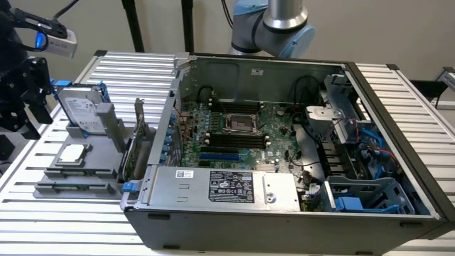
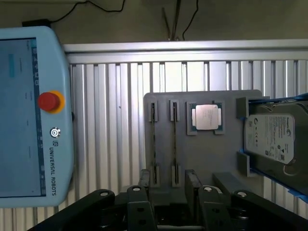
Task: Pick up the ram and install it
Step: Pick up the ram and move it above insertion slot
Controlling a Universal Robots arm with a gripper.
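One claw (image 2: 168, 182), spread open, the ram (image 2: 174, 142) (edge-on) just beyond it

PC case (image 1: 284, 229) sits open on desk (image 1: 405, 90), toward the exterior view's right. Inside: motherboard (image 1: 235, 128) on the case floor, power supply (image 1: 220, 186) along the near wall, drive cage (image 1: 370, 194) in the near right corner. Parts holder (image 2: 207, 159) lies on desk at the exterior view's left, just beside case. On holder: hard drive (image 1: 82, 109) at far end, CPU (image 1: 73, 153) in front of it, two narrow slots (image 2: 154, 144) beyond CPU, so CPU is btwn slots & drive. Card (image 1: 140, 133) stands btwn holder & case. Robot arm (image 1: 281, 24) rises behind case. End effector (image 1: 25, 120) hangs at holder's left edge. Control tablet (image 2: 33, 120) lies on desk on holder's slot side, apart.
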